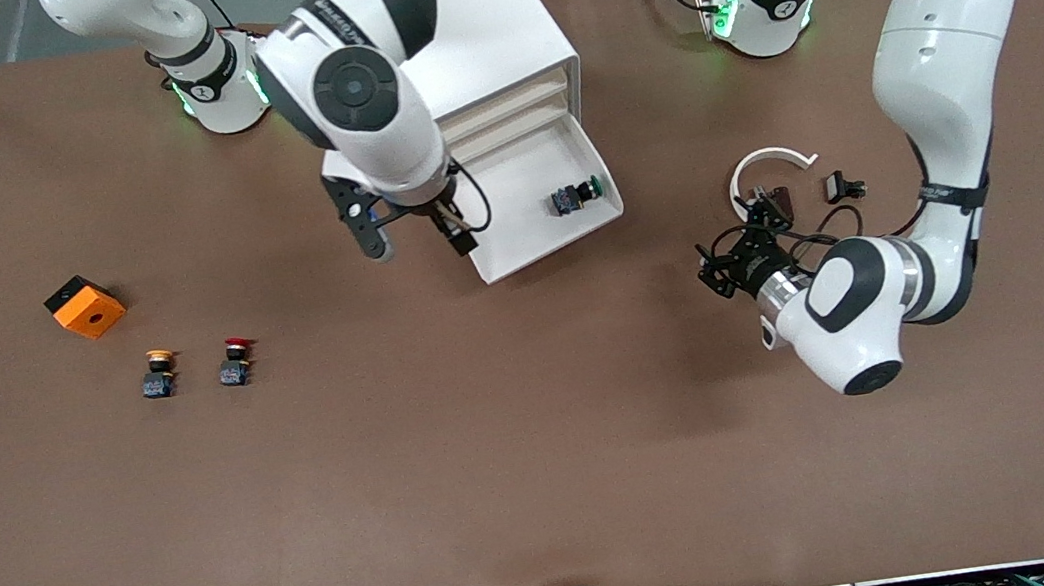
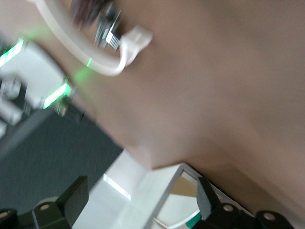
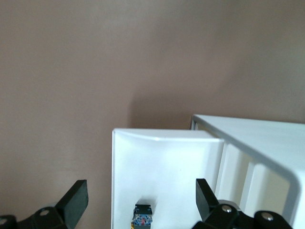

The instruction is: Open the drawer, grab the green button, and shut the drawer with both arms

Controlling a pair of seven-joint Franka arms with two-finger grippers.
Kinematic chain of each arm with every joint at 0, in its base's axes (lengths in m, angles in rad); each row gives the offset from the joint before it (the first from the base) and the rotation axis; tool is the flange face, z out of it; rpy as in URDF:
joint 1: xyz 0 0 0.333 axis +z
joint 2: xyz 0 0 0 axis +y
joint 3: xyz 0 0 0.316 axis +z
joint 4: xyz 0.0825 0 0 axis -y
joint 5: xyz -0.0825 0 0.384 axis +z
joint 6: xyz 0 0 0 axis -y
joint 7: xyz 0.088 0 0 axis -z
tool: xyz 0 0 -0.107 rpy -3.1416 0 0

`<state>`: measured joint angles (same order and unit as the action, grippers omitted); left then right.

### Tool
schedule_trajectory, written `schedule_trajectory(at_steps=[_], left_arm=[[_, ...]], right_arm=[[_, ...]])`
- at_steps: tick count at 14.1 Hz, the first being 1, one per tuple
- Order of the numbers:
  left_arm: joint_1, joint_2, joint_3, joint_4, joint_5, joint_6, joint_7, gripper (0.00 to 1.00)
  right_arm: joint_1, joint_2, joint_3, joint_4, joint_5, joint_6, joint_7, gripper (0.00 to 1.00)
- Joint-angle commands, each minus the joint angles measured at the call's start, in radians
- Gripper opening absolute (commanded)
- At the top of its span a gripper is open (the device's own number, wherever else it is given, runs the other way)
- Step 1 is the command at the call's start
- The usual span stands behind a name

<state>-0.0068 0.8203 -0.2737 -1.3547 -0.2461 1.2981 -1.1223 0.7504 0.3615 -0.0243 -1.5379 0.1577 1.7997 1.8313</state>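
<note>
We see the bottom shallow white tray drawer (image 1: pixel 541 220) pulled out of the tall white box cabinet (image 1: pixel 503 33), with the small green-capped push button (image 1: pixel 574 196) lying inside it. The right arm's black two-finger gripper (image 1: pixel 414 239) hangs over the drawer's outer corner, jaws apart and empty; the button sits between its fingertips in the right wrist view (image 3: pixel 142 215). The left arm's black gripper (image 1: pixel 716 269) is moving near the white curved hook, on the left arm's side of the drawer, jaws apart, holding nothing.
</note>
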Motion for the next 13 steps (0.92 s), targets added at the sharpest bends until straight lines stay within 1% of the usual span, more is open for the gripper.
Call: schedule_trajectory(at_steps=[1,3,5,7,9,11,13], left_arm=[[0.024,-0.185,-0.016,-0.203,0.082,0.159,0.233,1.00],[0.024,-0.271,-0.015,-0.308,0.111,0.271,0.336,1.00],[0.039,-0.335,-0.015,-0.386,0.120,0.387,0.366,1.00],[0.062,-0.412,-0.016,-0.482,0.120,0.542,0.400,1.00],[0.082,-0.489,-0.015,-0.588,0.120,0.683,0.511,1.00],[0.108,-0.538,-0.016,-0.647,0.120,0.772,0.637,1.00],[0.116,-0.582,-0.012,-0.672,0.120,0.790,0.700,1.00]], right_arm=[[0.050,0.042,-0.014,0.024,0.013,0.030,0.087,1.00],[0.078,0.079,-0.014,0.025,0.010,0.084,0.153,1.00],[0.099,0.111,-0.016,0.038,0.010,0.115,0.189,1.00],[0.121,0.155,-0.016,0.076,0.008,0.127,0.226,1.00],[0.138,0.207,-0.016,0.128,0.006,0.127,0.258,1.00],[0.155,0.240,-0.016,0.148,0.006,0.128,0.261,1.00],[0.170,0.258,-0.016,0.148,0.008,0.156,0.264,1.00]])
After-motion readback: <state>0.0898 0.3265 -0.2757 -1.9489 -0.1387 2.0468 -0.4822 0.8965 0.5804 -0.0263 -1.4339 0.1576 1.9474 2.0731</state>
